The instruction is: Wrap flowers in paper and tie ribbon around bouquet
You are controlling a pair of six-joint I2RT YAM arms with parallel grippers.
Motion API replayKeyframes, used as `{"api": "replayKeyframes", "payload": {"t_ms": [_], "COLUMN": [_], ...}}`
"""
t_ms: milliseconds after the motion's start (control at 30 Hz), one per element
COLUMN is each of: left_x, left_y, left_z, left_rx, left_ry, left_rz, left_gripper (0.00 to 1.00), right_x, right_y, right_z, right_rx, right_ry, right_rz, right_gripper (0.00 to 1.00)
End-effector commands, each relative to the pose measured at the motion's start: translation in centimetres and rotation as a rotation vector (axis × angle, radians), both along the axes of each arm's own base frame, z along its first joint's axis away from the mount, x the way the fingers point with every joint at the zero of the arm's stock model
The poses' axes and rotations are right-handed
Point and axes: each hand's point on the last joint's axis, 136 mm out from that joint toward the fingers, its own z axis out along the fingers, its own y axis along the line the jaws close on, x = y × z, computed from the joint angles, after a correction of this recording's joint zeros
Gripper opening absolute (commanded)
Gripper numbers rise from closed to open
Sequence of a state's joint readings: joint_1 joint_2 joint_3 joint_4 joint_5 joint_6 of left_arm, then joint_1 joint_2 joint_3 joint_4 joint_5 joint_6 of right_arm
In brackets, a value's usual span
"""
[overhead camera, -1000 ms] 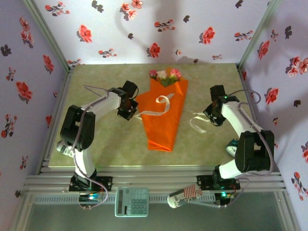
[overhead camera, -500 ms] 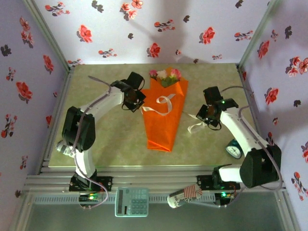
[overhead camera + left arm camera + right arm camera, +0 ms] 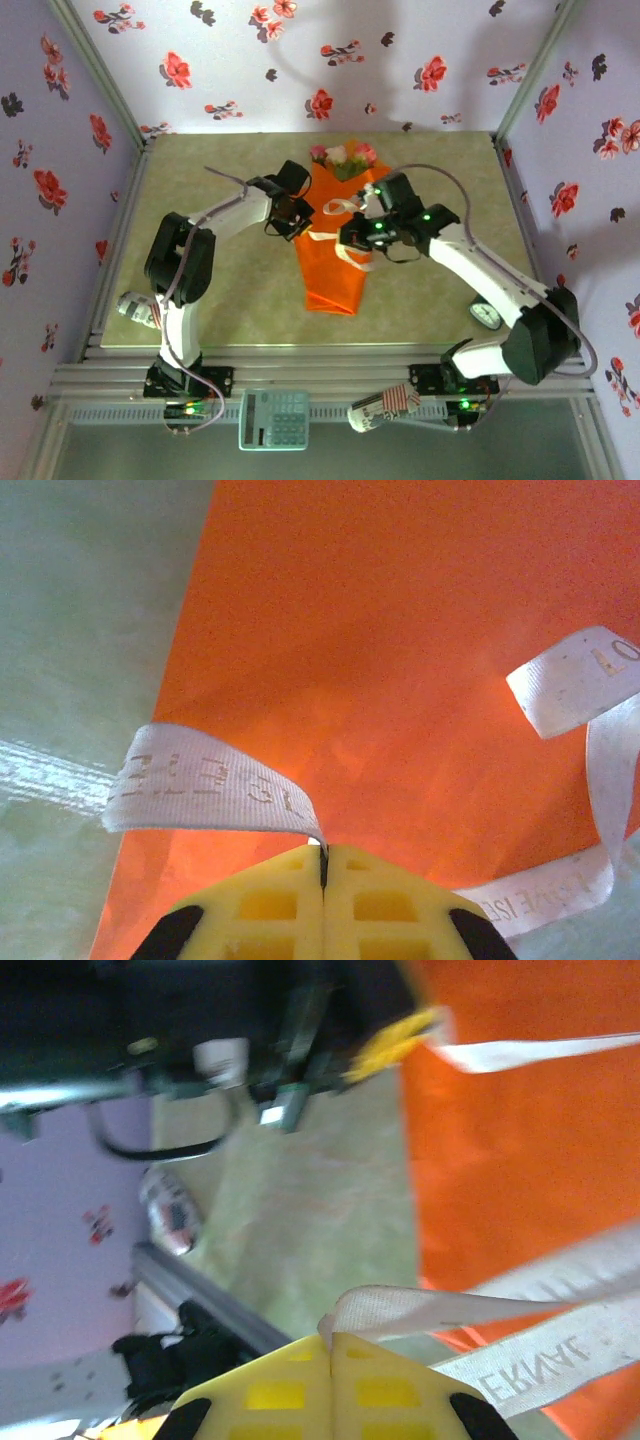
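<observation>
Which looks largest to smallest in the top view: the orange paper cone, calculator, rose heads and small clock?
1. orange paper cone
2. calculator, though it lies nearer the camera, which may flatter it
3. rose heads, taken as a cluster
4. small clock, partly covered, so its rank against the roses is unsure

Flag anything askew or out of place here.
The ribbon loops loosely over the bouquet, untied, pinched in the left pincer and right pincer. A small clock lies stray at the table's right edge.
</observation>
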State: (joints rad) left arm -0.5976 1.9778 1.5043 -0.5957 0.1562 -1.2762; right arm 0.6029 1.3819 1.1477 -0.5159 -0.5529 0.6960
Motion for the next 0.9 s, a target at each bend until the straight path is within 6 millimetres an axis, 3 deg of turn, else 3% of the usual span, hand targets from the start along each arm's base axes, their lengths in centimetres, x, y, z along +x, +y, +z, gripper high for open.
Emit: {"api": "replayKeyframes", "payload": {"t_ms": [0,167,300,433,567,867], "left_x": [0.0,-0.1,-0.4,-0.8,-1.3,-1.7], "left_y": [-0.6,-0.8,-0.6,-0.6,-0.6,-0.9], "left_z": [-1.3,-3.0,-3.0,-2.7,-3.3,-4.3], "left_rx": [-0.042,-0.09,-0.111,-0.131,-0.142,-0.145], "left_ry": [-0.001,0.005,0.005,0.0,0.021,0.033], "left_rz": [-0.003,0.04,0.07,0.082,0.084,0.084], "left_gripper": [0.0,0.0,0.0,0.01,0.0,0.0], "right_x": [0.9,4.6,9.0,13.4,16.5,19.9], "right_y": [3.4,4.4,3.1,2.2,2.1,-0.2], "right_z": [3.2,2.4,0.4,0.2,-0.7,-1.0], "right_rx": [0.184,0.189,0.182,0.275,0.334,0.459], "right_ry": [-0.031,-0.032,0.002,0.02,0.066,0.067], "right_rz": [0.064,0.009,-0.141,-0.283,-0.399,-0.671], "right_gripper": [0.0,0.0,0.0,0.0,0.0,0.0]}}
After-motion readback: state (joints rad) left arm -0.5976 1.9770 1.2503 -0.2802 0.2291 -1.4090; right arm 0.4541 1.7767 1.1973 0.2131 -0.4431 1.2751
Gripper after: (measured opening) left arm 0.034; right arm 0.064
